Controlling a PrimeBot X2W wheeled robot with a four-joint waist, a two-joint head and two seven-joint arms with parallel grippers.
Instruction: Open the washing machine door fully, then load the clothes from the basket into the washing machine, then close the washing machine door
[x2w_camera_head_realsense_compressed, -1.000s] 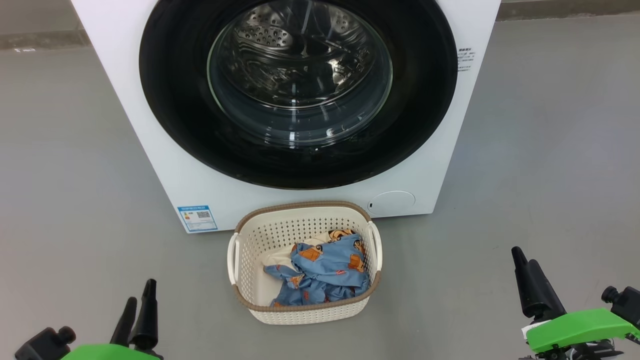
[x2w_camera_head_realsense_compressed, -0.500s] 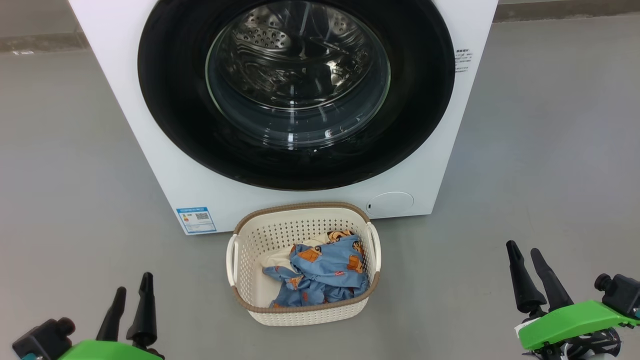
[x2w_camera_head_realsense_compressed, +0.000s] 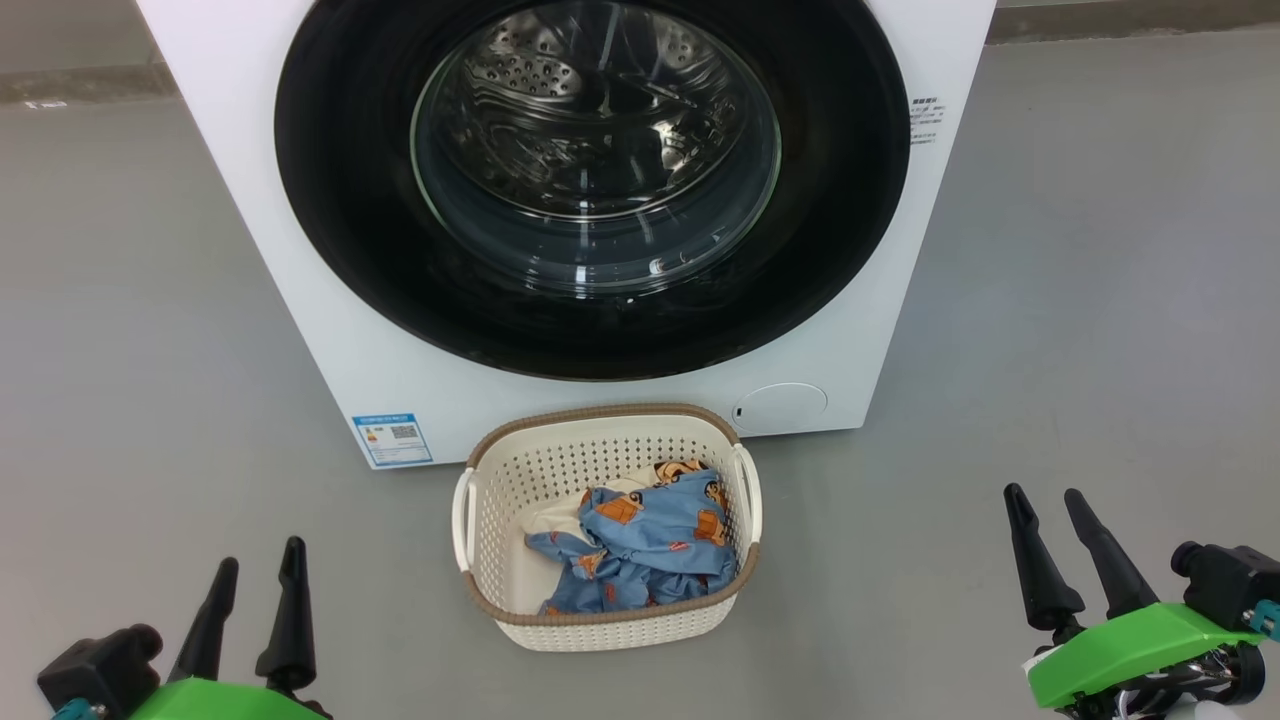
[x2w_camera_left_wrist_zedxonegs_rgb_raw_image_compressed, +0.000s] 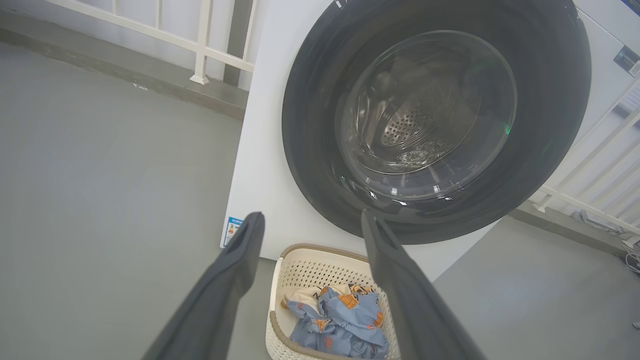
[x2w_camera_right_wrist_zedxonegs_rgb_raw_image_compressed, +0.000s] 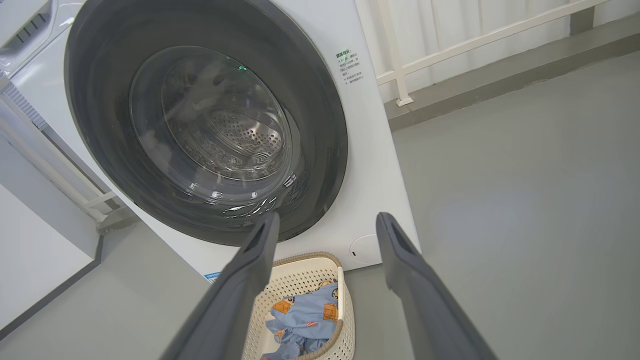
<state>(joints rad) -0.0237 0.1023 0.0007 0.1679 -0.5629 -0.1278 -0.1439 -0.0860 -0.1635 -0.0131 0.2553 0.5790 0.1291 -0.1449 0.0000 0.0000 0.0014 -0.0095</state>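
Observation:
The white washing machine (x2w_camera_head_realsense_compressed: 300, 290) stands ahead, its round black-rimmed door (x2w_camera_head_realsense_compressed: 350, 230) shut flat against the front, the steel drum visible through the glass. Below it on the floor sits the cream basket (x2w_camera_head_realsense_compressed: 610, 415) holding blue bear-print clothes (x2w_camera_head_realsense_compressed: 650, 545) and a cream garment. My left gripper (x2w_camera_head_realsense_compressed: 260, 558) is open at the lower left, well apart from the basket. My right gripper (x2w_camera_head_realsense_compressed: 1045, 496) is open at the lower right, also clear of it. Both wrist views look past spread fingers (x2w_camera_left_wrist_zedxonegs_rgb_raw_image_compressed: 240, 265) (x2w_camera_right_wrist_zedxonegs_rgb_raw_image_compressed: 260, 250) at the door (x2w_camera_left_wrist_zedxonegs_rgb_raw_image_compressed: 310, 130) (x2w_camera_right_wrist_zedxonegs_rgb_raw_image_compressed: 320, 150) and basket (x2w_camera_left_wrist_zedxonegs_rgb_raw_image_compressed: 320, 250) (x2w_camera_right_wrist_zedxonegs_rgb_raw_image_compressed: 305, 262).
Grey floor (x2w_camera_head_realsense_compressed: 150, 350) surrounds the machine on both sides. A blue label sticker (x2w_camera_head_realsense_compressed: 392, 438) and a round filter cap (x2w_camera_head_realsense_compressed: 780, 405) mark the machine's lower front. White railings (x2w_camera_left_wrist_zedxonegs_rgb_raw_image_compressed: 200, 45) (x2w_camera_right_wrist_zedxonegs_rgb_raw_image_compressed: 450, 45) run along the wall behind.
Both grippers have stayed open, their fingers spread. The right gripper drifted slightly left. Door, basket and clothes have not moved.

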